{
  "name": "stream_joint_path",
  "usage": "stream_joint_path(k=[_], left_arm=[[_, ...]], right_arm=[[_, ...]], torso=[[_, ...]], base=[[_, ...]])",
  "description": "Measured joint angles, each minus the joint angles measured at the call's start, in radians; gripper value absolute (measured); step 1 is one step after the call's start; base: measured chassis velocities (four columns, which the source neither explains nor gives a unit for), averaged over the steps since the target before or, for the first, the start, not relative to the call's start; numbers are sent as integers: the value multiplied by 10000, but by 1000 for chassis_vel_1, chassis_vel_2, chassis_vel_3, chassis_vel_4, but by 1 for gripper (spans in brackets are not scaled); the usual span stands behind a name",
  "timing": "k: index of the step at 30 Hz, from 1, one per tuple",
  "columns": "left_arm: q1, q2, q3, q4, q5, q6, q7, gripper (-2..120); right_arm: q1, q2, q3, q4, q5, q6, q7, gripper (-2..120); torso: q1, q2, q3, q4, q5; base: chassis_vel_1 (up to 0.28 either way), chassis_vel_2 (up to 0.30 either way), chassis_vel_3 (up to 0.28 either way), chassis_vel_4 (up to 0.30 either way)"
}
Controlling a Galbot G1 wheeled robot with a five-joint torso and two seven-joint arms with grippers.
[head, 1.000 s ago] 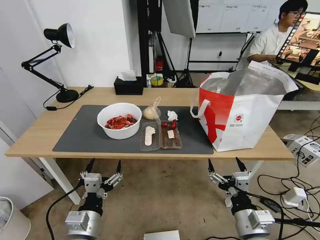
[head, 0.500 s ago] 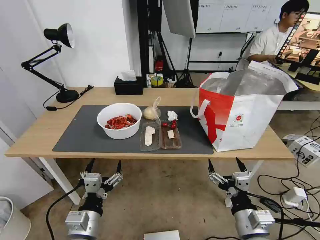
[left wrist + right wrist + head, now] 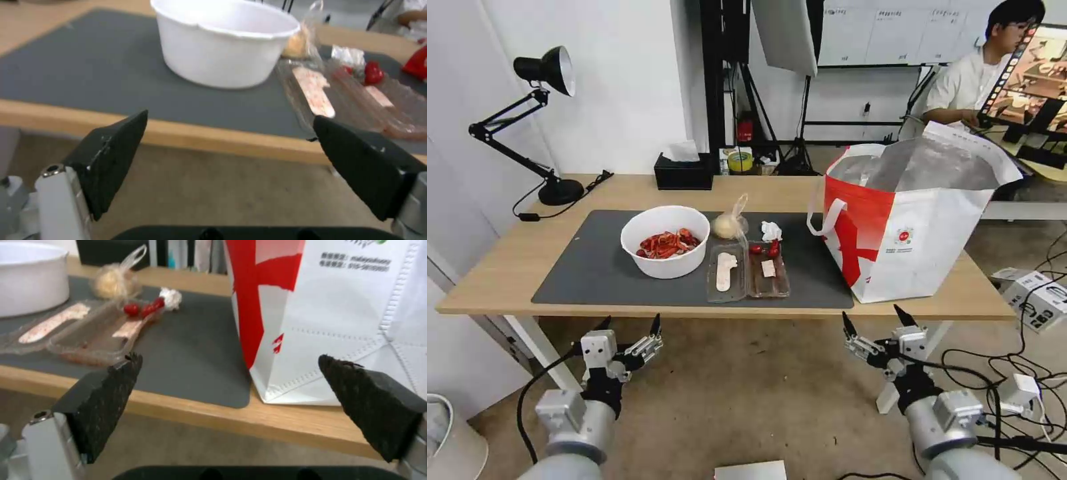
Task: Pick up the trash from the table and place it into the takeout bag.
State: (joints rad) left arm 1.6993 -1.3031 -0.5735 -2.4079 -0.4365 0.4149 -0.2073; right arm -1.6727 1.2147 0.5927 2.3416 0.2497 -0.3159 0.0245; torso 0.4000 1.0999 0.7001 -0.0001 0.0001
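Note:
On the table's [image 3: 500, 267] dark grey mat [image 3: 594, 267] sits the trash: a white bowl [image 3: 665, 241] of red crayfish shells, a clear hinged tray [image 3: 748, 270], a knotted clear bag [image 3: 728, 225] with a beige lump, and a crumpled tissue [image 3: 771, 231]. The takeout bag [image 3: 910, 220] stands open at the right end, foil lining showing. My left gripper [image 3: 630, 323] hangs open below the front edge, in front of the bowl [image 3: 225, 41]. My right gripper [image 3: 872, 319] is open below the edge, facing the bag [image 3: 329, 316] and tray [image 3: 89, 333].
A black desk lamp [image 3: 534, 120] stands at the table's back left, and a black tissue box [image 3: 684, 172] at the back middle. Cables and white boxes [image 3: 1037, 297] lie on the floor at the right. A bin [image 3: 450, 440] sits at the lower left.
Both arms have tilted toward the table's front edge, the left shifting slightly left and the right slightly right. Nothing on the table has moved.

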Motion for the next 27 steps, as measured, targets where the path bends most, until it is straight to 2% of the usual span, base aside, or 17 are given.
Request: stream_joint_path(k=[2,4,5,6,8,27], left_arm=[[-132,258,-33,-144,-568,542,-271,100],[-132,258,-33,-144,-568,542,-271,100],[-316,620,-75,-344,-1372,1302,-650,100],[-316,620,-75,-344,-1372,1302,-650,100],[-477,747,-28,-304,-1943,1711,-755,100],[-740,644,134,-248,-2689,1566,-750,100]], right_arm=[[201,-421,72,77,408,-515,46,100],[201,-421,72,77,408,-515,46,100],[498,-1071,183,189,1028,-1307,121,100],[498,-1071,183,189,1028,-1307,121,100],[1091,-2162,303,226,2126,-2695,305,100],[1285,-2082,148,93,2184,-2764,347,100]], torso=[[1,0,0,0,1],[1,0,0,0,1],[0,0,0,0,1],[0,0,0,0,1],[1,0,0,5,-3],[0,0,-1,0,-1]], base=[[0,0,0,0],[0,0,0,0],[0,0,0,0],[0,0,0,0],[0,0,0,0],[0,0,0,0]])
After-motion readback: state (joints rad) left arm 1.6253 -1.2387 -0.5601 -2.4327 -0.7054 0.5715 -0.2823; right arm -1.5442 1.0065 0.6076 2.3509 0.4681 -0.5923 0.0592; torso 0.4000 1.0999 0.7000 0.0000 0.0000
